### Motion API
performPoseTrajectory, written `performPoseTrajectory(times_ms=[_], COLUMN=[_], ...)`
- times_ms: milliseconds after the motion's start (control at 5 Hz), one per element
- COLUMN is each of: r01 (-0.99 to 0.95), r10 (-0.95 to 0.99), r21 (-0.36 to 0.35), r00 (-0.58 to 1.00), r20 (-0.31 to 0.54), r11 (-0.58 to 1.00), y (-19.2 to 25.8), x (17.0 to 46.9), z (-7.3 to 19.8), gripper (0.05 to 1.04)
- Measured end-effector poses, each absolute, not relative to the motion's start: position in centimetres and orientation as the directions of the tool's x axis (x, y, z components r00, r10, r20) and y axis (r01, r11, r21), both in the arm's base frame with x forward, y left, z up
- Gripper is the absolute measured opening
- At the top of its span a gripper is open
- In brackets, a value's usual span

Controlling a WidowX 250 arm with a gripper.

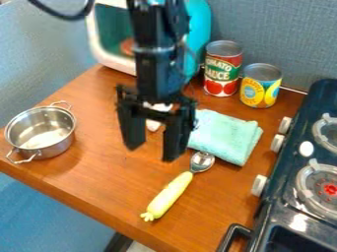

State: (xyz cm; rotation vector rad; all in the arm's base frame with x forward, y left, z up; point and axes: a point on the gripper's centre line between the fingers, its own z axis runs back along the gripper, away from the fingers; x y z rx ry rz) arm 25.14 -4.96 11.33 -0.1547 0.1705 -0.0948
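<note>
Brown wooden counter (99, 182) spreads beneath your gripper (153, 151), its fingers apart, with a small white object (154, 124) partly hidden behind it. Nearer the camera lies the yellow-handled spoon (171, 193), its bowl close beside the folded mint towel (227, 135); your low sideways sweep could snag the cloth or roll that rounded handle. Farther out sit a steel pot (56, 146), two cans (222, 71) and the stove (322, 93).
</note>
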Motion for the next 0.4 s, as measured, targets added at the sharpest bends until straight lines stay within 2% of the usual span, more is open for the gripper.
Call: performPoseTrajectory(times_ms=[200, 400], r01=[0.136, 0.231], r10=[-0.139, -0.222], r21=[-0.034, 0.092], r00=[0.982, 0.97], r20=[-0.124, -0.098], r11=[0.99, 0.969], y=[-4.54, -3.85], x=[25.58, 26.18], z=[13.1, 13.11], gripper=[1.001, 1.001])
